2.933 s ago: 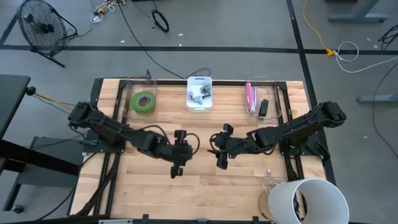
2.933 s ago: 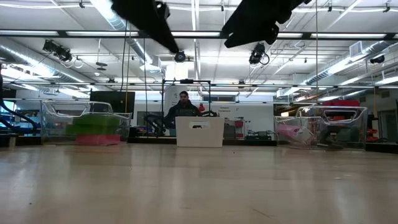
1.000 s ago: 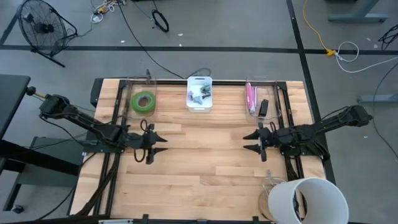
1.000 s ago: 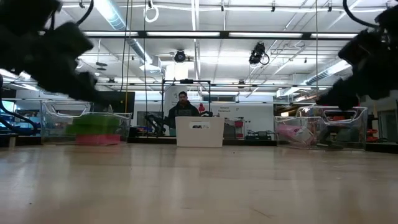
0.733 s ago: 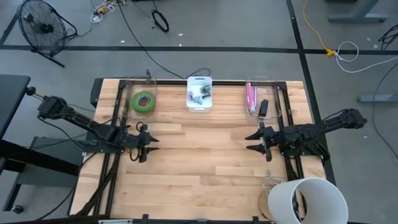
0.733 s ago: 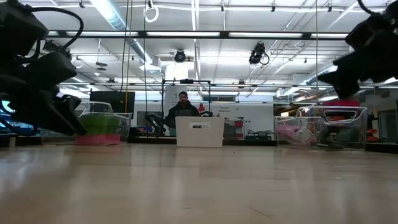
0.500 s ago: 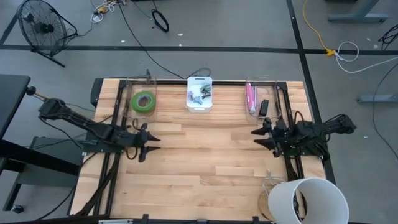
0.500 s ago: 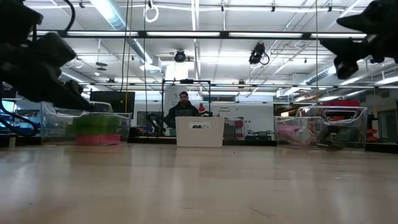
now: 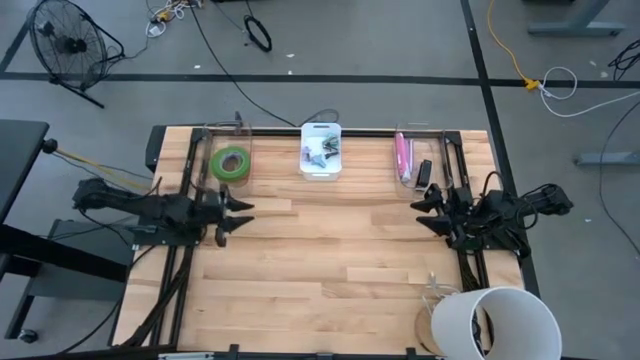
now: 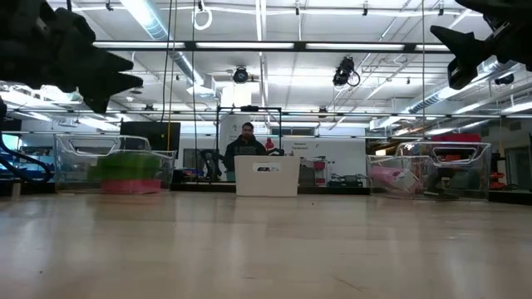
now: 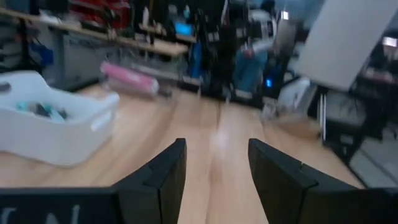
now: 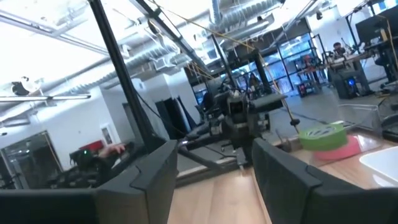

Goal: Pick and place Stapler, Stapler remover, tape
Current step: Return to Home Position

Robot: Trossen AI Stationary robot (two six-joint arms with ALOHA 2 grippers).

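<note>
A green tape roll [image 9: 231,163] lies flat in a clear bin [image 9: 212,140] at the far left; the low view shows green tape [image 10: 129,166] stacked on a pink roll. A pink stapler [image 9: 403,154] and a black one [image 9: 424,173] lie in the clear bin at the far right. The white bin [image 9: 322,134] between them holds small dark and teal pieces [image 11: 38,109]. My left gripper [image 9: 240,214] hovers open at the table's left side, pointing right. My right gripper [image 9: 418,211] hovers open at the right side, pointing left. Neither holds anything.
A big white bucket [image 9: 496,322] stands at the near right corner. The bare wooden tabletop [image 9: 330,250] lies between the two grippers. A person [image 10: 245,141] sits behind the table's far edge.
Both arms have drawn back from the middle. My left gripper has moved toward the table's left edge and tipped up toward level. My right gripper has moved toward the right edge, risen and tipped upward. Both stay open with nothing held.
</note>
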